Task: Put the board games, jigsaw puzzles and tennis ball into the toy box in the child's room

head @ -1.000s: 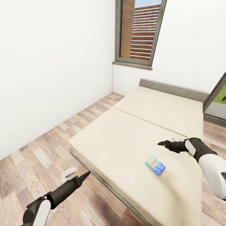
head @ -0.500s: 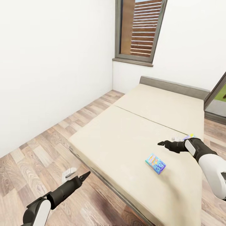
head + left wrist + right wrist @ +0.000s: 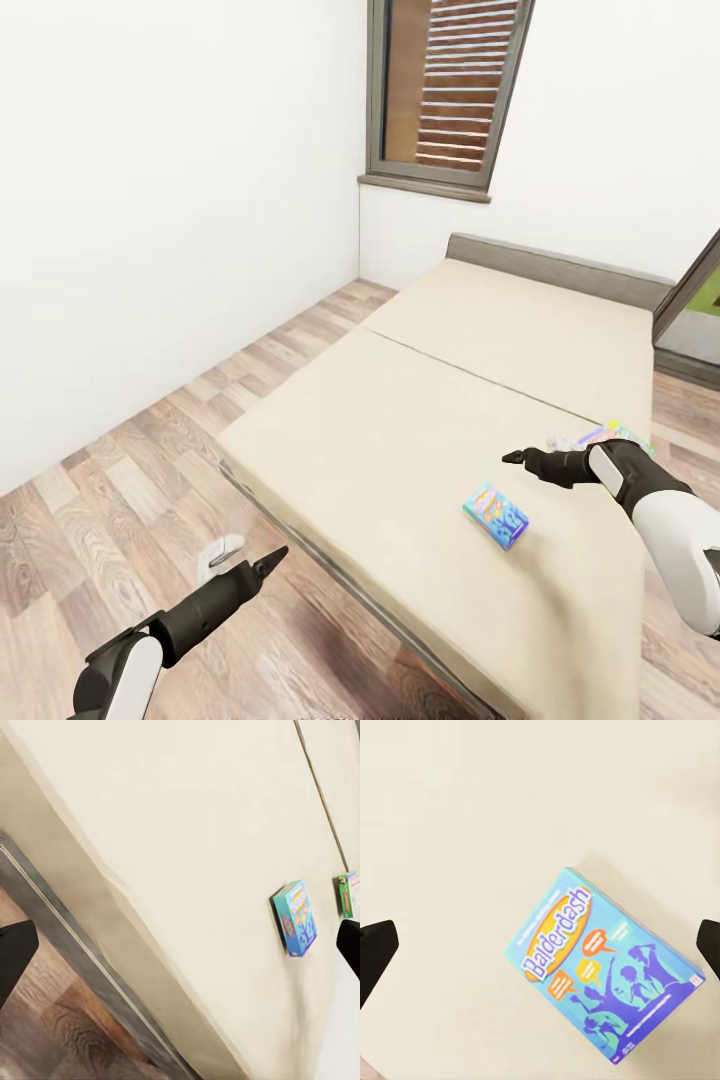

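So my left gripper (image 3: 268, 562) was hanging low over the wood floor (image 3: 130, 470), off the near corner of the bed (image 3: 400, 430). From the head view I honestly couldn't tell if its fingers were spread, but its wrist camera had a fingertip at each edge of the picture, so I'd call it spread wide with nothing in it. I figure it was just parked there out of the way.

Past that, on the beige mattress, the blue Balderdash box (image 3: 604, 979) lay flat, face up, angled a bit. My right gripper (image 3: 513, 458) hovered above the mattress just beyond it, not touching. Its own camera looked straight down on the box with a dark fingertip at each side, so those jaws were spread too, empty, lined up for a top-down grab, I'd guess.

Further back, near the right edge of the bed and partly behind my right arm, the second board game (image 3: 612, 435) peeked out, rainbow-coloured. The toy box wasn't around here, so both games would need carrying off.
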You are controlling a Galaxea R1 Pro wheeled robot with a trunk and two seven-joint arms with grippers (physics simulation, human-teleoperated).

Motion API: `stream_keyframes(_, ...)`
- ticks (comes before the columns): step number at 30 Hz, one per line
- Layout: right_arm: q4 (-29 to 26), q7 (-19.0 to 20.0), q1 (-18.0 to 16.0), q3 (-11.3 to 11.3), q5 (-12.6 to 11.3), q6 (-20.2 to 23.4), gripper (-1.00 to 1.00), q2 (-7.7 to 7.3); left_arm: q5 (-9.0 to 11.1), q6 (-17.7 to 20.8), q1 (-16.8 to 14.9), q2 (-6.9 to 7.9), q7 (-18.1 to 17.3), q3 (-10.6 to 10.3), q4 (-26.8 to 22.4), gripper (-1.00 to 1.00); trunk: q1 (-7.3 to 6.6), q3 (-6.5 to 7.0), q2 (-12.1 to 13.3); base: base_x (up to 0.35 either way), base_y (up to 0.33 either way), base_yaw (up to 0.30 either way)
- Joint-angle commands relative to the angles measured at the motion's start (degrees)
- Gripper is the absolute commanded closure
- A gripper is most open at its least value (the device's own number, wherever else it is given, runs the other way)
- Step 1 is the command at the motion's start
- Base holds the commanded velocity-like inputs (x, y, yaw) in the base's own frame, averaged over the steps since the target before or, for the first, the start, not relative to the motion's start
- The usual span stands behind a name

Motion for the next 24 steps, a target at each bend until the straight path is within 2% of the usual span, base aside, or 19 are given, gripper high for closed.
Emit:
stream_keyframes(1, 0.0, -0.1, 0.0, -0.1, -0.4, 0.4, -1.0, -0.01, 0.1, 0.4, 0.0, -0.07, -0.2, 0.2, 0.0, -1.0, 0.0, -0.14, 0.0, 0.0, 0.0, 0.0)
stream_keyframes(17, -0.1, -0.2, -0.3, -0.1, -0.4, 0.4, -1.0, -0.13, 0.1, 0.4, 0.0, -0.07, -0.1, 0.2, 0.0, -1.0, 0.0, -1.63, 0.0, 0.0, 0.0, 0.0)
stream_keyframes(24, 0.1, -1.8, -2.5, -0.1, -0.4, 0.3, -1.0, -0.3, 0.2, 0.4, 0.0, -0.08, -0.2, 0.2, 0.0, -1.0, 0.0, -2.28, 0.0, 0.0, 0.0, 0.0)
